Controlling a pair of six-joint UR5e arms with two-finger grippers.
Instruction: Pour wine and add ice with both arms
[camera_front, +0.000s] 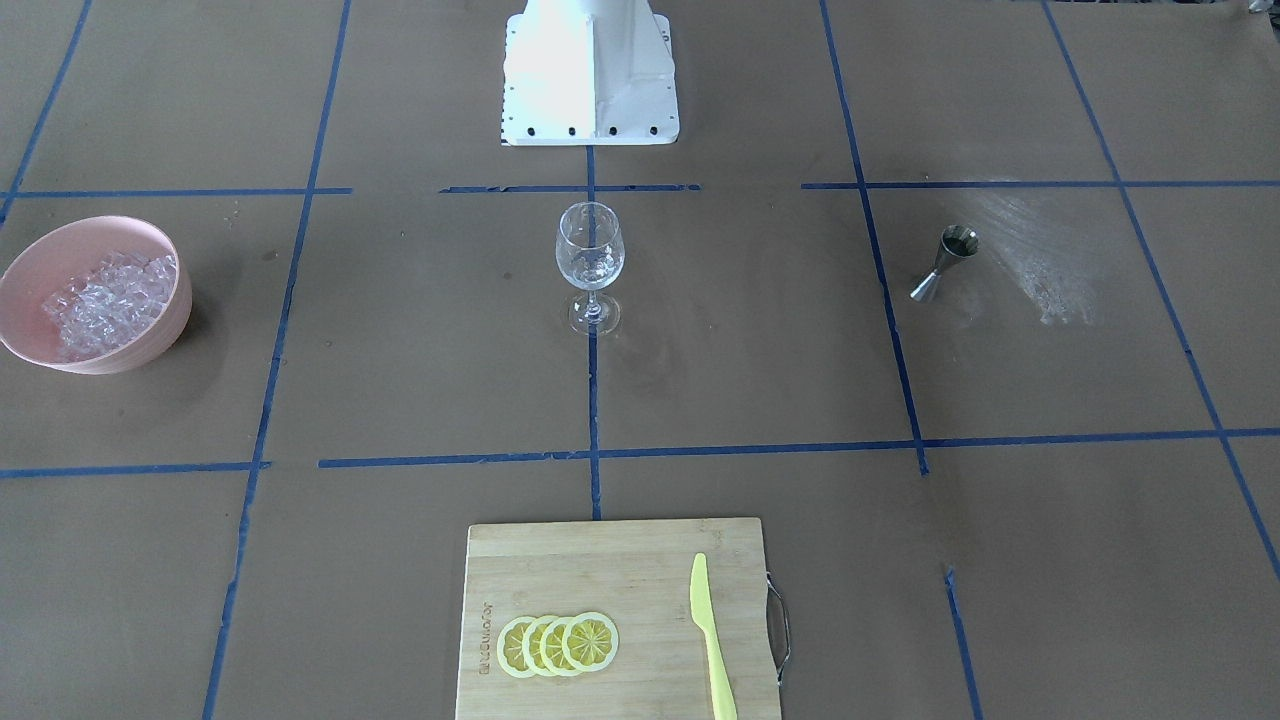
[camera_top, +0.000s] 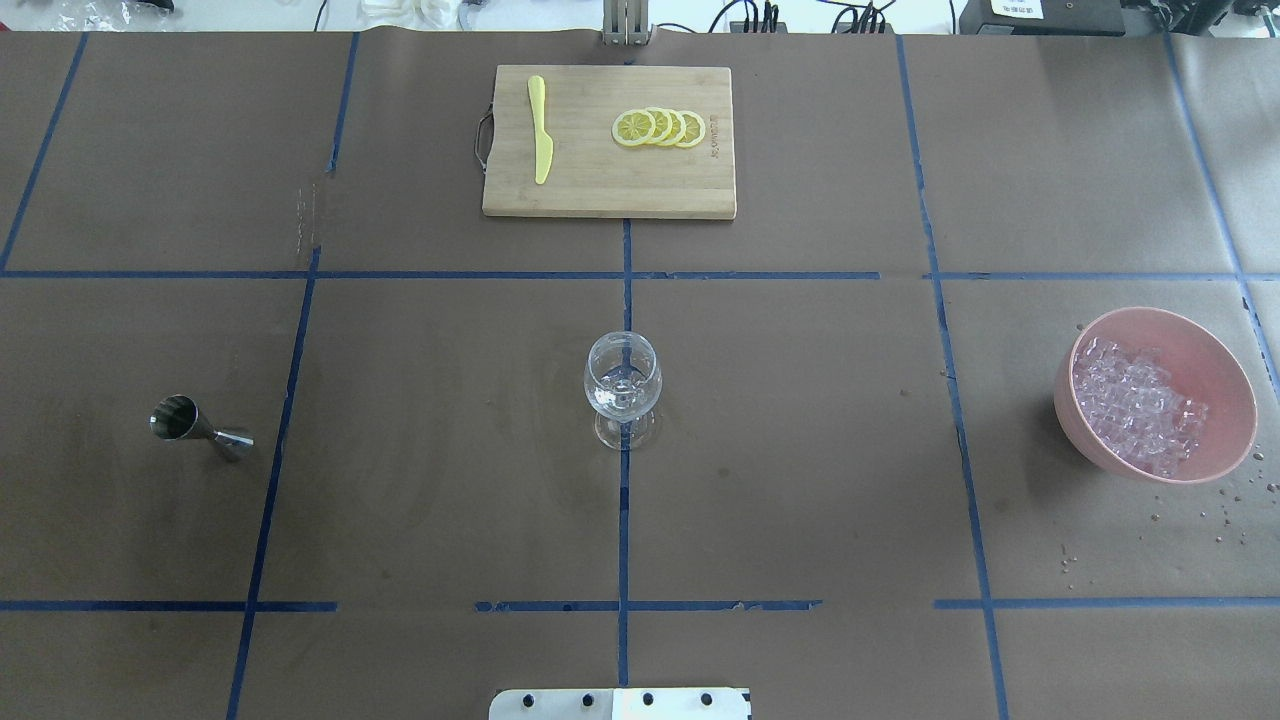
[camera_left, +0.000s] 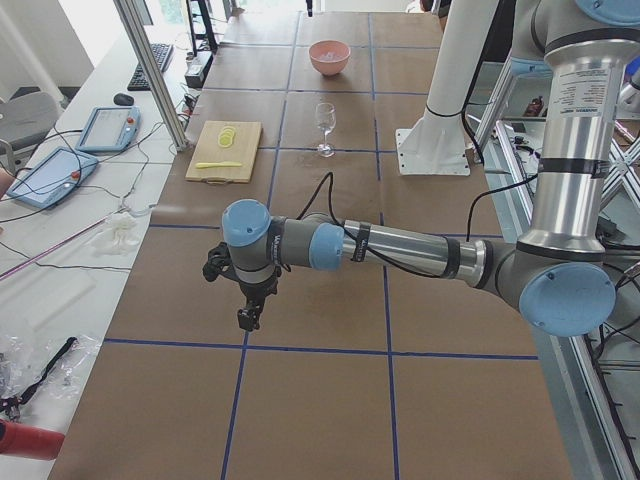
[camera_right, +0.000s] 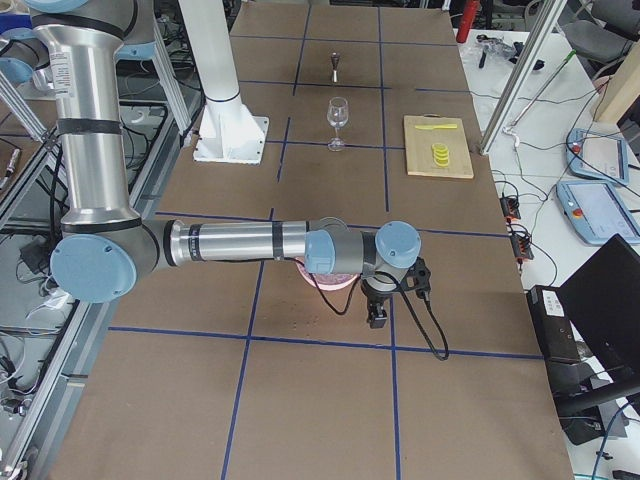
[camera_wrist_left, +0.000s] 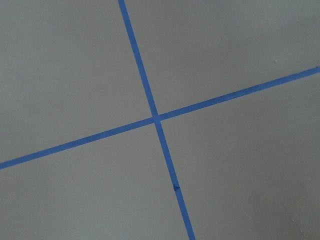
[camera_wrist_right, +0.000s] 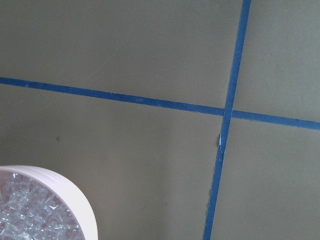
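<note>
A clear wine glass (camera_top: 622, 385) stands upright at the table's middle, also in the front view (camera_front: 590, 262). The ice (camera_top: 1135, 405) fills a pink bowl (camera_top: 1225, 375) on the robot's right; it also shows in the right wrist view (camera_wrist_right: 35, 217). A steel jigger (camera_top: 195, 425) stands on the robot's left. My left gripper (camera_left: 245, 318) hangs over bare table far beyond the jigger; it shows only in the left side view and I cannot tell if it is open. My right gripper (camera_right: 378, 318) hangs just past the bowl (camera_right: 335, 282); I cannot tell its state either.
A wooden cutting board (camera_top: 580, 195) lies at the far side with several lemon slices (camera_top: 660, 127) and a yellow knife (camera_top: 540, 140). The white base (camera_front: 590, 70) stands behind the glass. Water drops (camera_top: 1225, 510) dot the paper by the bowl. Blue tape lines cross the brown table.
</note>
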